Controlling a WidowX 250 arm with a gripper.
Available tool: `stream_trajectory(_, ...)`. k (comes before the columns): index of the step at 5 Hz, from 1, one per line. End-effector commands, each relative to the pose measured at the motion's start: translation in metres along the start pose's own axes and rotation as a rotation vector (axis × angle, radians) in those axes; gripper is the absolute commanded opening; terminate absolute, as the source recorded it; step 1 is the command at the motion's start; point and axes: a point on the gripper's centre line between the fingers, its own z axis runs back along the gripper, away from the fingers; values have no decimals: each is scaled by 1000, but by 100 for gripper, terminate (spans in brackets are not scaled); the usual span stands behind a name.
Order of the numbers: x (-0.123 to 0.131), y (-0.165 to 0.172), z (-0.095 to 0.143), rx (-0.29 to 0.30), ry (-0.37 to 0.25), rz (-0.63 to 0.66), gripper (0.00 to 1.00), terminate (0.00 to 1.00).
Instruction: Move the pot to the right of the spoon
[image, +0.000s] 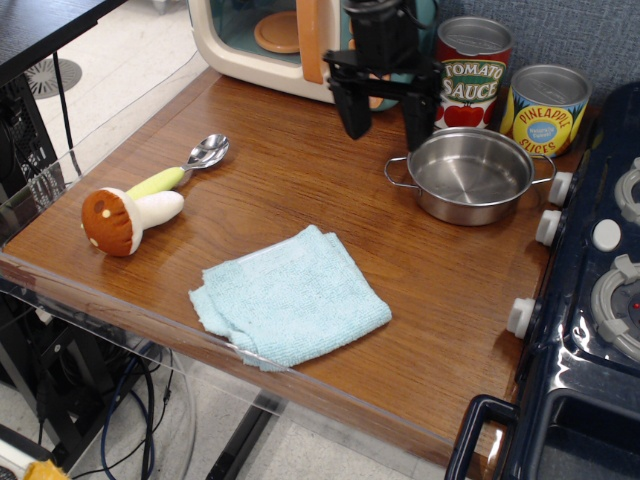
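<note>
The shiny steel pot with two wire loop handles sits on the wooden counter at the right, in front of two cans. The spoon, silver bowl and pale yellow-green handle, lies at the left beside a plush mushroom. My black gripper hangs open above the counter at the pot's left rim, fingers pointing down, holding nothing. One finger is above the pot's near-left edge, the other is further left over bare wood.
A light blue cloth lies at the front middle. A plush mushroom lies by the spoon. A toy microwave stands at the back. Tomato sauce can and pineapple can stand behind the pot. A toy stove borders the right.
</note>
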Motion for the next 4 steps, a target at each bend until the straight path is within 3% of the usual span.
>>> stream_trajectory(1,24,-9,2,18,-43,-35,100,0)
stream_trajectory(2,33,-8,-6,27,-49,-38,100,0)
stream_trajectory(3,38,-9,-11,48,-67,-70,0,0)
stream_trajectory(4,36,-13,-12,50,-75,-94,0,0)
